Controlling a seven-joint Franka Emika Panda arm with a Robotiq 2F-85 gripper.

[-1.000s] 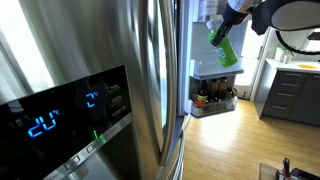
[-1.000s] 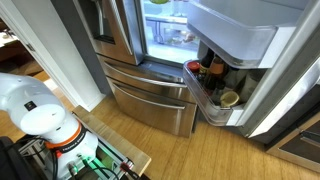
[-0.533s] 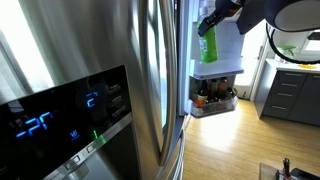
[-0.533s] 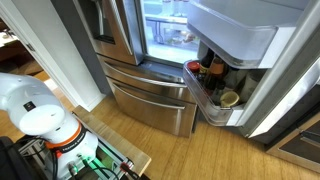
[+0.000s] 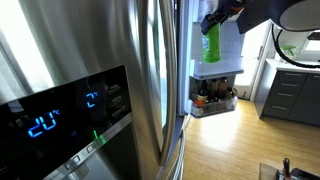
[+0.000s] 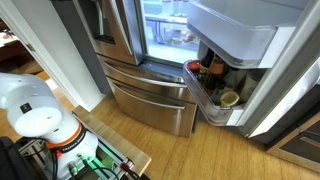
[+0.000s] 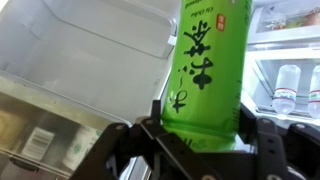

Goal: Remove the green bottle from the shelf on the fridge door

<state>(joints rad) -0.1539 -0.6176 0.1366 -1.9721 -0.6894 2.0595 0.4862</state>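
My gripper (image 7: 205, 125) is shut on the green bottle (image 7: 212, 60), a lime-green plastic bottle with dark lettering that fills the middle of the wrist view. In an exterior view the gripper (image 5: 216, 20) holds the bottle (image 5: 212, 44) hanging nearly upright in the air, above the white shelf (image 5: 217, 72) of the open fridge door (image 5: 222, 50). The bottle is clear of the shelf. In the wrist view a white door bin (image 7: 80, 45) lies to the left of the bottle. The gripper is out of view in the exterior view that looks down at the door.
A lower door shelf (image 5: 214, 100) holds several small dark jars and bottles (image 6: 207, 72). The stainless fridge front with a blue display (image 5: 60, 115) fills the foreground. Lit fridge interior with water bottles (image 7: 288, 85) lies behind. Grey cabinets (image 5: 292, 95) stand at right; wood floor below.
The gripper has lifted the green bottle higher and turned it from tilted to nearly upright over the last second. It has barely moved in the last half second.
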